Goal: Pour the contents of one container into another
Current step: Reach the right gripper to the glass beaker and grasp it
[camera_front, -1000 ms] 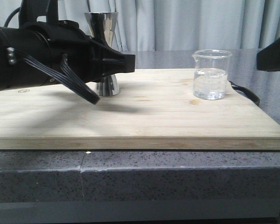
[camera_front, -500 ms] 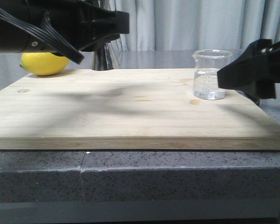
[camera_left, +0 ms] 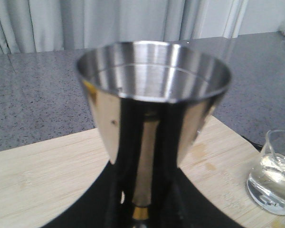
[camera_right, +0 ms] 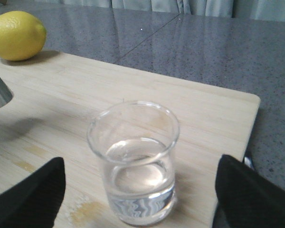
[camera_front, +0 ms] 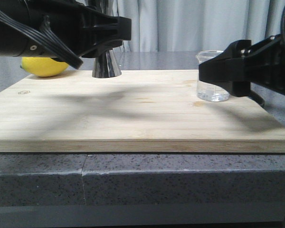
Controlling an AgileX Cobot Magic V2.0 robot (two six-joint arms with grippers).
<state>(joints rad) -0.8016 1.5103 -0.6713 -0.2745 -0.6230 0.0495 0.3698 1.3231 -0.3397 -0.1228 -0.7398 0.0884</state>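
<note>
The steel jigger [camera_left: 152,85] is clamped at its narrow waist in my left gripper [camera_left: 143,194], which is shut on it. In the front view its lower cone [camera_front: 106,65] hangs below the left gripper [camera_front: 118,31], apparently just off the wooden board [camera_front: 133,118], left of centre. The glass beaker [camera_right: 133,156], more than half full of clear liquid, stands on the board at the right. My right gripper [camera_right: 140,178] is open, with one black finger on each side of the beaker and not touching it. From the front, the right gripper [camera_front: 218,71] hides most of the beaker [camera_front: 213,95].
A yellow lemon [camera_front: 45,66] lies on the board's far left corner. A black cable [camera_front: 257,98] curls off the board's right edge. Curtains hang behind. The beaker [camera_left: 273,183] also shows in the left wrist view.
The left arm has risen with the jigger off its earlier spot on the board, uncovering the lemon. The right gripper has come in from the right and now straddles the beaker.
</note>
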